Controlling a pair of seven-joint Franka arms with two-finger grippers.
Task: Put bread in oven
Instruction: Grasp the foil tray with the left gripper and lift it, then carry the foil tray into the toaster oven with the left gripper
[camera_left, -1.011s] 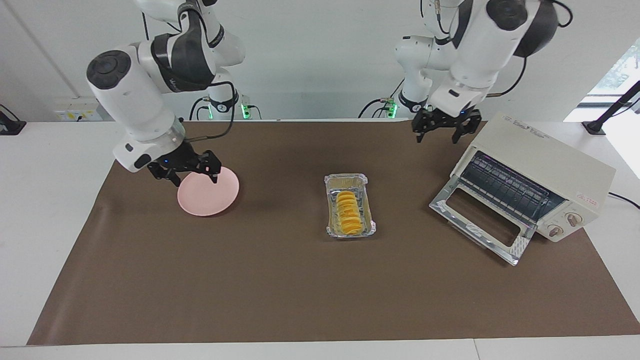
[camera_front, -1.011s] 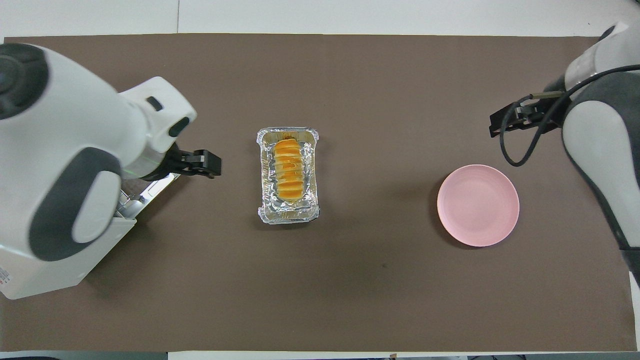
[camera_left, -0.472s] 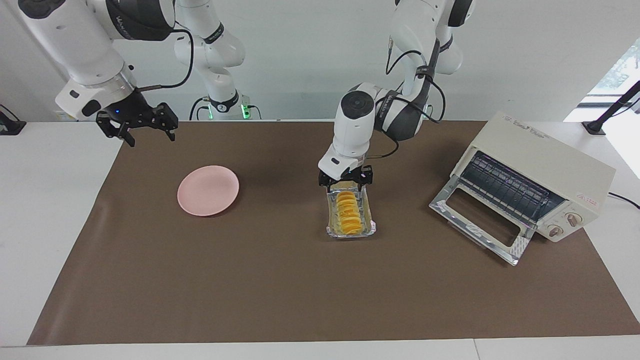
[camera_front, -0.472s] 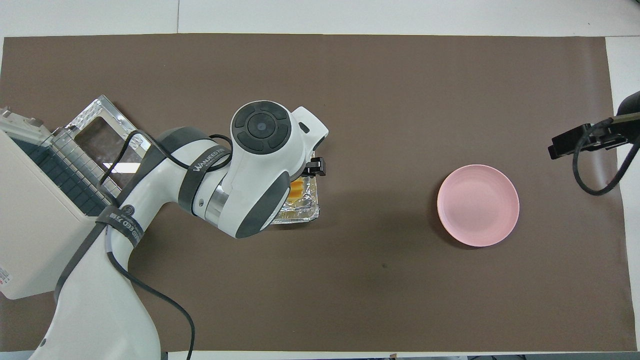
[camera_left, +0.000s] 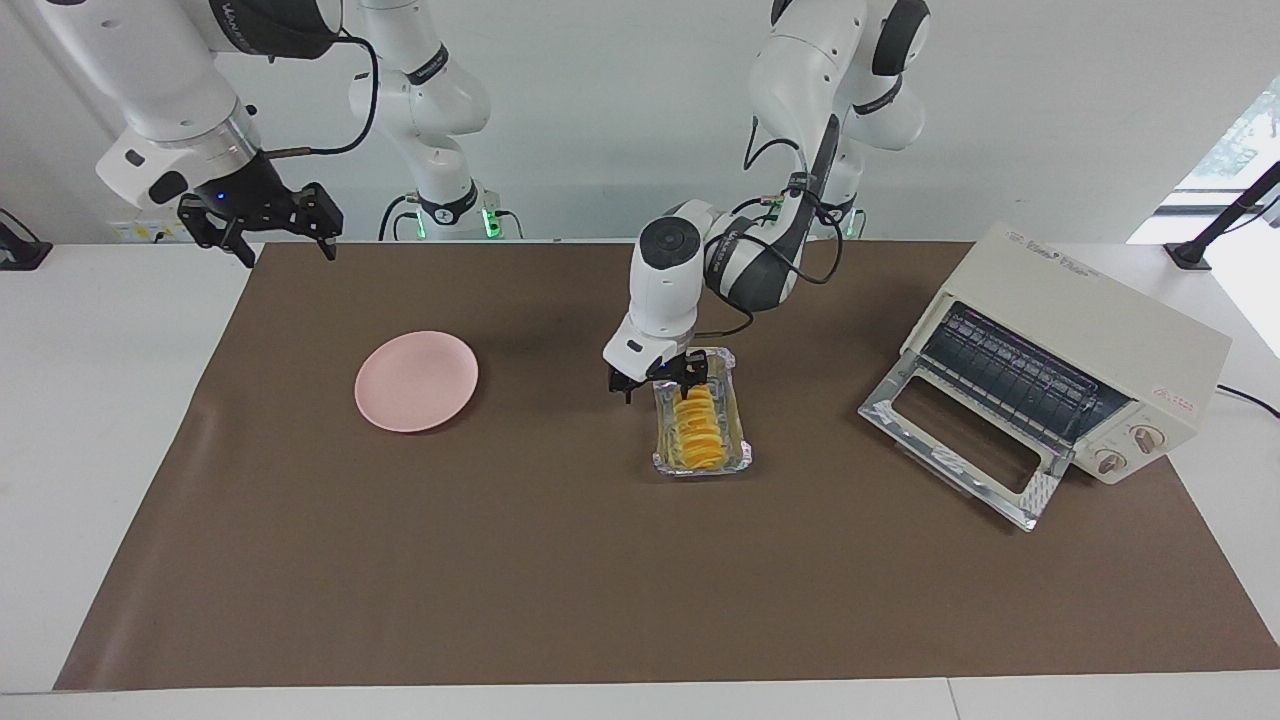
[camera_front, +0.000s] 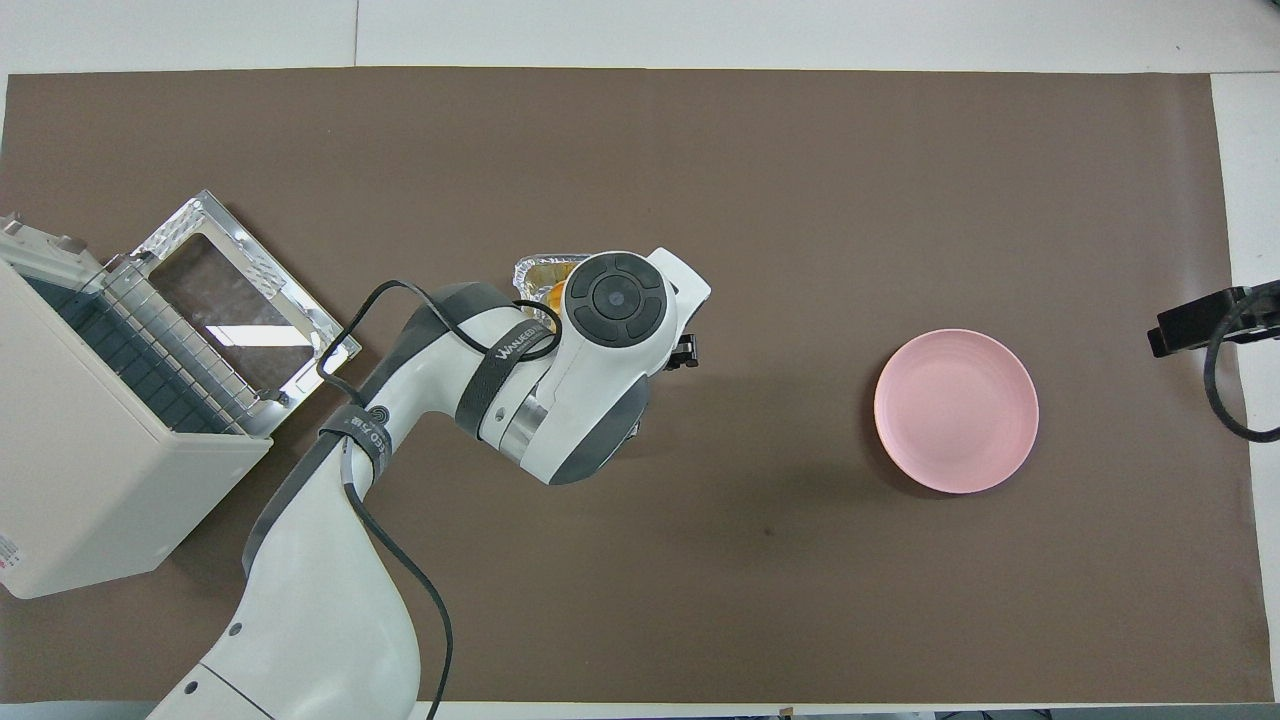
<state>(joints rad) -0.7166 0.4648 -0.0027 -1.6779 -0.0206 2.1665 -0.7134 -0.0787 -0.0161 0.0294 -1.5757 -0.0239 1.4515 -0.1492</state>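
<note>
Left end effector (camera_left: 660, 380) low over bread (camera_left: 697, 420) — oven (camera_left: 1080, 360) door down

One bread (camera_left: 697, 428), tray (camera_left: 742, 455), plate (camera_left: 416, 381) — one oven (camera_left: 1080, 372).

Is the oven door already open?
Yes, the oven has its glass door dropped flat onto the mat, baring the wire rack.

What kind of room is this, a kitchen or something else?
Probably a robot lab set up like a kitchen: two white robot arms at a table, with a toaster oven, bread in a foil tray and a pink plate.
</note>
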